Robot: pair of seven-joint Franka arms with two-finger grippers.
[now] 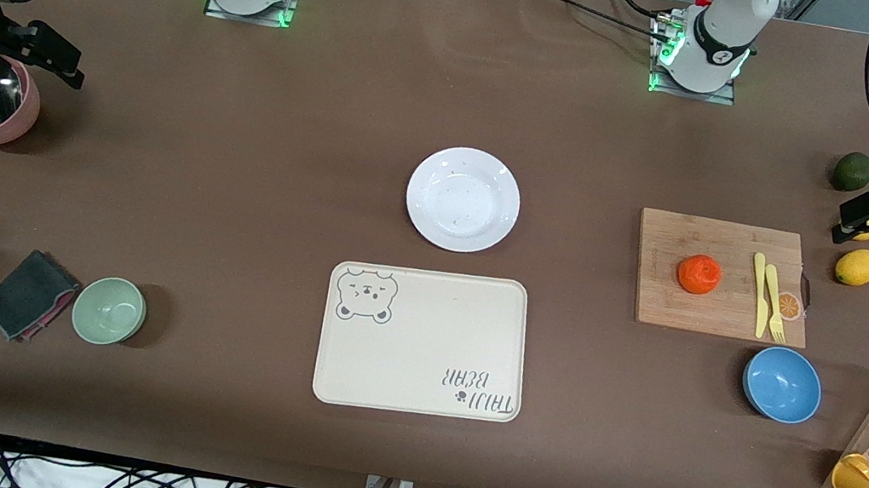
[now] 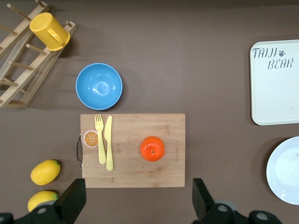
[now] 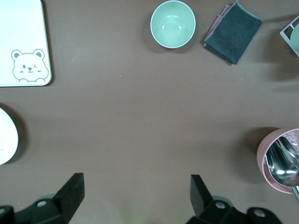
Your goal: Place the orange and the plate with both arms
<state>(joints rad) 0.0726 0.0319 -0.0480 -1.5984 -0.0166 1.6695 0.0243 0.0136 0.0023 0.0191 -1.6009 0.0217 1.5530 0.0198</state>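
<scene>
**Both claws up and open, nothing held**

On the brown table (image 1: 240, 163), in the middle between both claws, lies the round shiny white plate (image 1: 463, 198), touching nothing. The small round red-orange fruit (image 1: 699, 274) sits on the wooden cutting board (image 1: 666, 309), below the left claw (image 2: 135, 200), whose fingers are spread wide. The right claw (image 3: 135, 198) hangs over bare table, fingers wide, empty.

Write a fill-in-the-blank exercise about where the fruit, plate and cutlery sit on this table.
1. The orange rests on the wooden ____.
2. The plate lies farther from the front camera than the cream ____ with the bear print.
3. Beside the orange lie a yellow knife and a yellow ____.
4. The bowl nearest the board is colored ____.

Missing words: cutting board; tray; fork; blue
</scene>
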